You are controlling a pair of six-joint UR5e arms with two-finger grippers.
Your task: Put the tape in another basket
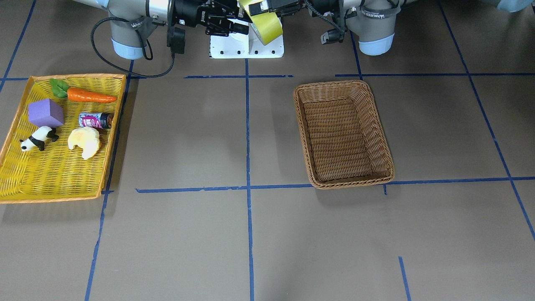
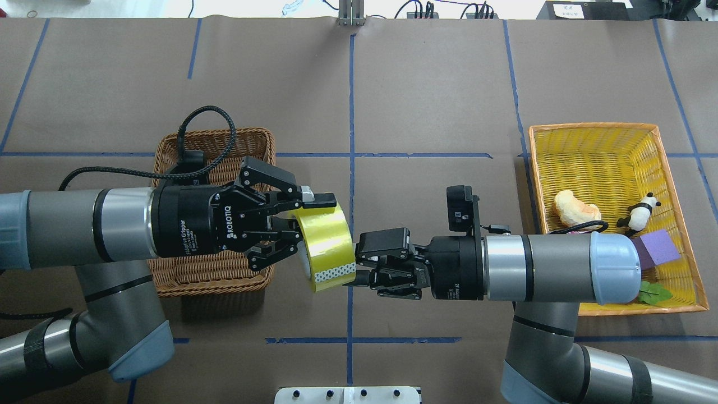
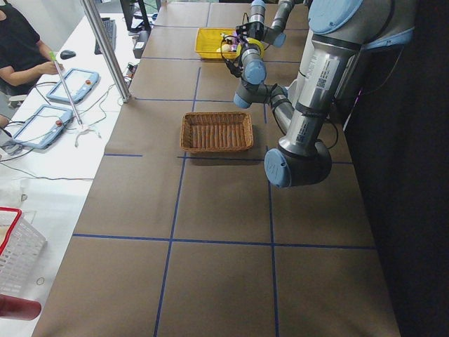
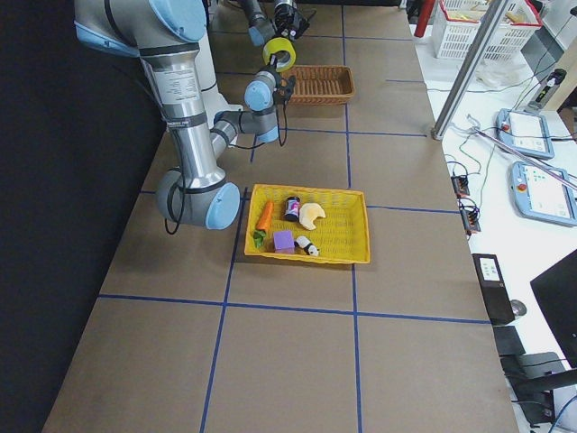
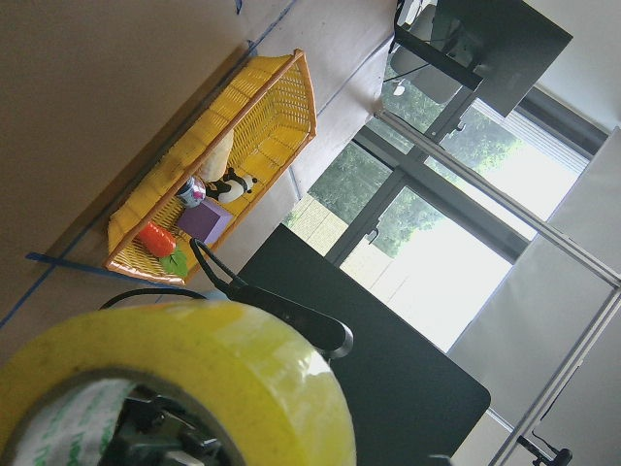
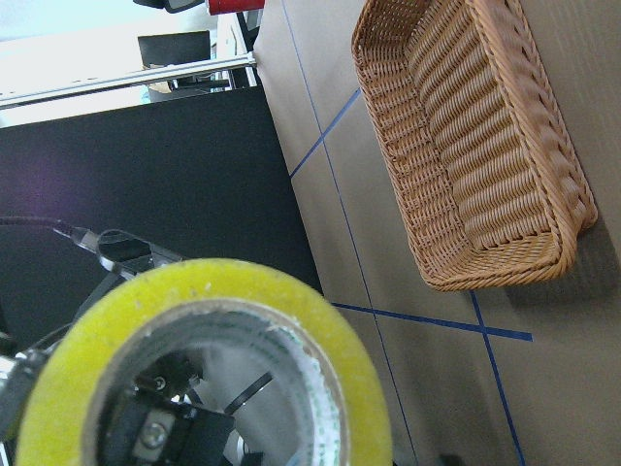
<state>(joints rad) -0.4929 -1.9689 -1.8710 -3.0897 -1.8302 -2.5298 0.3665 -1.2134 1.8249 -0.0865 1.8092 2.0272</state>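
You've got the yellow tray holding a carrot, purple cube, toy panda, small bottle and croissant.

The left arm and the right arm are silver-grey tubes with pale blue joint caps. The left gripper is black with white ROBOTIQ lettering, the right gripper black too. A braided black cable loops behind.
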